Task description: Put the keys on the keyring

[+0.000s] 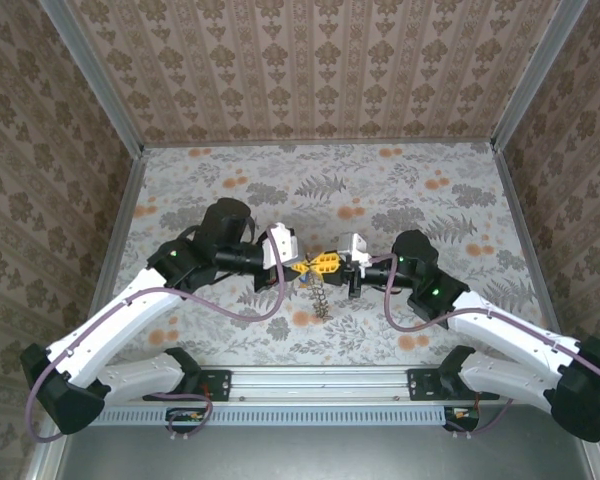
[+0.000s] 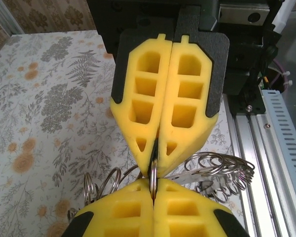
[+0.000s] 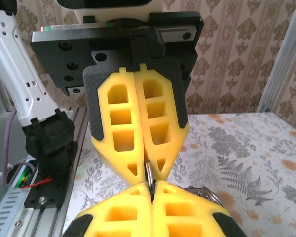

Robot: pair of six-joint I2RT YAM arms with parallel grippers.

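Observation:
Both grippers meet tip to tip above the middle of the table. My left gripper point(image 1: 304, 266) and right gripper point(image 1: 332, 265) are each shut on the same thin silvery ring of the keyring point(image 1: 318, 268). Its link chain point(image 1: 322, 298) hangs down towards the table. In the left wrist view the ring point(image 2: 153, 174) stands edge-on between my left gripper point(image 2: 153, 186) below and the right gripper point(image 2: 156, 157) above, with chain loops point(image 2: 218, 165) spilling to both sides. A flat silvery strip point(image 2: 187, 174) lies among the loops; I cannot tell if it is one of the keys. The right wrist view shows the ring point(image 3: 149, 173) pinched between the right gripper point(image 3: 152, 188) and left gripper point(image 3: 148, 165).
The table point(image 1: 400, 190) has a floral cloth and is boxed in by patterned walls with metal corner posts point(image 1: 525, 75). An aluminium rail point(image 1: 320, 380) with the arm bases runs along the near edge. Purple cables point(image 1: 230, 310) loop off both arms.

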